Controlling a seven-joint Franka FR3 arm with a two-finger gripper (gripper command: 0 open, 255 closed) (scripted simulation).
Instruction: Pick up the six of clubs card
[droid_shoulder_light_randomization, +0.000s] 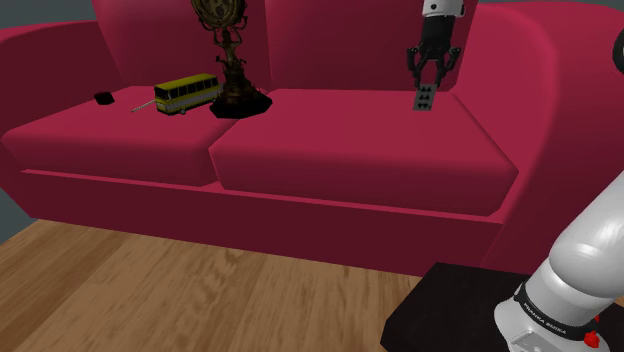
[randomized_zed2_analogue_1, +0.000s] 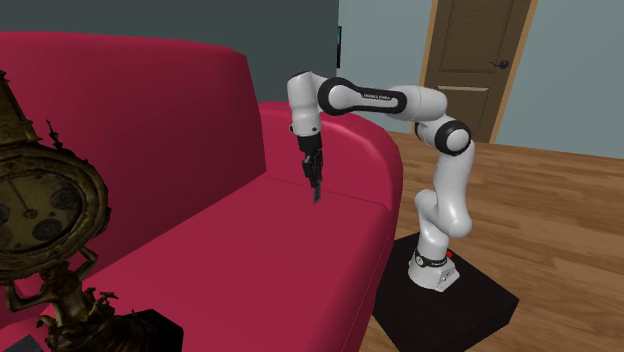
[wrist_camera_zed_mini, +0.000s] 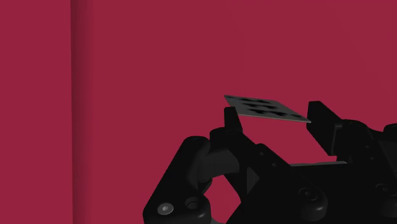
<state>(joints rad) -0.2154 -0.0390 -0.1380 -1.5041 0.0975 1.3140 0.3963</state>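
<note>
The six of clubs card (droid_shoulder_light_randomization: 424, 98) is a small grey card with black pips. It hangs from my gripper (droid_shoulder_light_randomization: 431, 80) just above the right seat cushion of the red sofa (droid_shoulder_light_randomization: 360, 150), close to the backrest. In the wrist view the card (wrist_camera_zed_mini: 267, 108) lies flat between my two black fingertips (wrist_camera_zed_mini: 232, 118), which clasp its edges. From the second exterior view, my gripper (randomized_zed2_analogue_1: 315, 190) points down over the cushion with the card edge-on at its tip.
On the left cushion stand a yellow toy bus (droid_shoulder_light_randomization: 187, 93), an ornate brass clock (droid_shoulder_light_randomization: 232, 50) on a black base, a small black object (droid_shoulder_light_randomization: 103, 97) and a thin stick (droid_shoulder_light_randomization: 143, 104). My black stand (droid_shoulder_light_randomization: 450, 310) sits on the wooden floor. A brown door (randomized_zed2_analogue_1: 470, 50) is behind.
</note>
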